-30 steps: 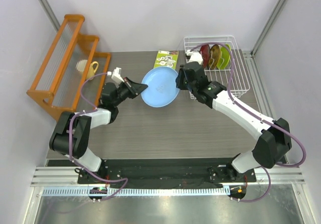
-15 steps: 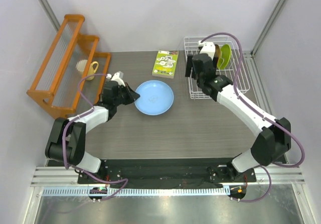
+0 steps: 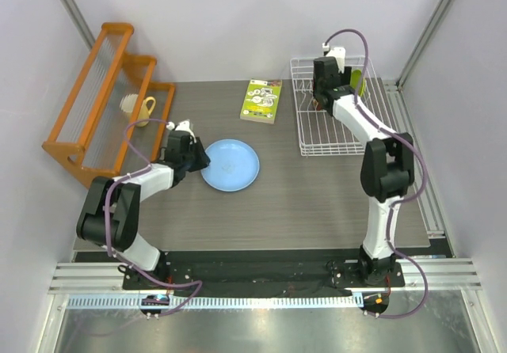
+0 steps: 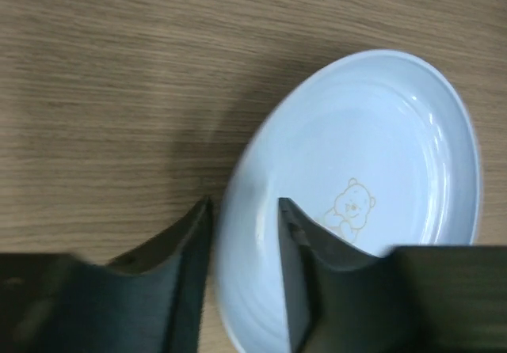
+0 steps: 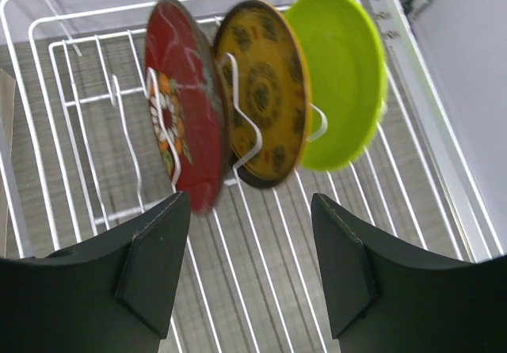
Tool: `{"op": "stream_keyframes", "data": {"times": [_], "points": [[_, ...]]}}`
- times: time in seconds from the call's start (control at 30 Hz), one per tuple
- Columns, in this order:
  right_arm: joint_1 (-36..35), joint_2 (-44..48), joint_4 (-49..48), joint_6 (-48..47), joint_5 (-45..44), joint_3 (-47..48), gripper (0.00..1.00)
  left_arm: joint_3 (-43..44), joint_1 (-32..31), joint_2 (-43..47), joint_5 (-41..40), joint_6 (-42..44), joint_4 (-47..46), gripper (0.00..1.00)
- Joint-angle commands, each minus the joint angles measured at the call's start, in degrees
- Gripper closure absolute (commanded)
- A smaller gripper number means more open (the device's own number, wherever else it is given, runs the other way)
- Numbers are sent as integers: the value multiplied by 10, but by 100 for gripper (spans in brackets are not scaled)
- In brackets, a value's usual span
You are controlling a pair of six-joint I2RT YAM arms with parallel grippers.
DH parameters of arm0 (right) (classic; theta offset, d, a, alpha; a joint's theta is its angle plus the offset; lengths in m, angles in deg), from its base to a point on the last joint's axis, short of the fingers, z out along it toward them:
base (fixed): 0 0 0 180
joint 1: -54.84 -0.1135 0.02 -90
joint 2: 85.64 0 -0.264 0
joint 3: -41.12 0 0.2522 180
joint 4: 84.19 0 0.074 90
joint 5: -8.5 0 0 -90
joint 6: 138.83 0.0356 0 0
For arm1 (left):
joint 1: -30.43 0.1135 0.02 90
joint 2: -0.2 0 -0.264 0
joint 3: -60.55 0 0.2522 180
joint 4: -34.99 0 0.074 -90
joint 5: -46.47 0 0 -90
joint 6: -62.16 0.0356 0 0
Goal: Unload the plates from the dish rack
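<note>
Dark-red plate [image 5: 178, 108] stands on edge in the dish rack [image 3: 341, 131], yellow plate [image 5: 265, 92] and lime-green plate [image 5: 344, 76] beyond, nearest the wide-spread right end effector [image 5: 247, 203]. Left of the rack, the light-blue plate [image 4: 372, 147] lies on the worktop [image 4: 95, 92]. The left end effector [image 4: 244, 210] straddles its rim, grip unclear.

I find no lettering, brand or number I can read on any feed. The booklet [image 3: 262, 101], upper centre of the overhead view, has a printed cover too small to make out. In the left wrist view, the light-blue plate [image 4: 372, 187] bears only a small bear drawing.
</note>
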Motion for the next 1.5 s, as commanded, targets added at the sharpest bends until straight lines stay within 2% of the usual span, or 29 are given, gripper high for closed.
{"op": "stream_keyframes", "data": {"times": [0.0, 0.07, 0.17, 0.43, 0.53, 0.57, 0.67, 0.7, 0.8, 0.97, 1.1, 1.23, 1.3, 1.43, 1.47], "points": [[7, -59, -25, -51, -6, 111, 33, 22, 2, -18, -36, 22, 0, 49], [9, -101, -18, -52, -12, 142, 33, 21, 2, -18, -50, 25, -2, 37], [15, -145, -15, -77, -14, 190, 33, 21, 2, -7, -68, 30, 1, 31], [35, -203, -12, -89, 0, 253, 41, 41, 2, 32, -72, 41, 25, 29], [38, -214, -13, -92, 14, 261, 55, 48, 2, 43, -61, 39, 29, 29], [40, -216, -13, -93, 17, 263, 65, 48, 2, 49, -59, 37, 29, 29], [42, -216, -11, -92, 36, 265, 78, 45, 2, 62, -59, 37, 28, 29], [42, -216, -12, -92, 41, 265, 89, 43, 2, 65, -59, 35, 27, 29], [42, -208, -12, -89, 55, 264, 99, 41, 2, 64, -60, 33, 26, 29], [24, -178, -36, -122, -13, 252, 99, 40, 2, 62, -55, 28, 25, 30], [7, -134, -117, -172, -105, 204, 99, 39, 2, 70, -51, 28, 29, 30], [-12, -81, -181, -212, -139, 154, 99, 40, 2, 86, -46, 30, 36, 29], [-16, -49, -186, -213, -146, 136, 99, 37, 2, 95, -46, 30, 37, 23], [-27, 25, -183, -192, -153, 82, 99, 36, 1, 117, -33, 33, 35, 20], [-37, 46, -178, -183, -149, 53, 99, 32, 1, 124, -28, 28, 32, 15]]}}
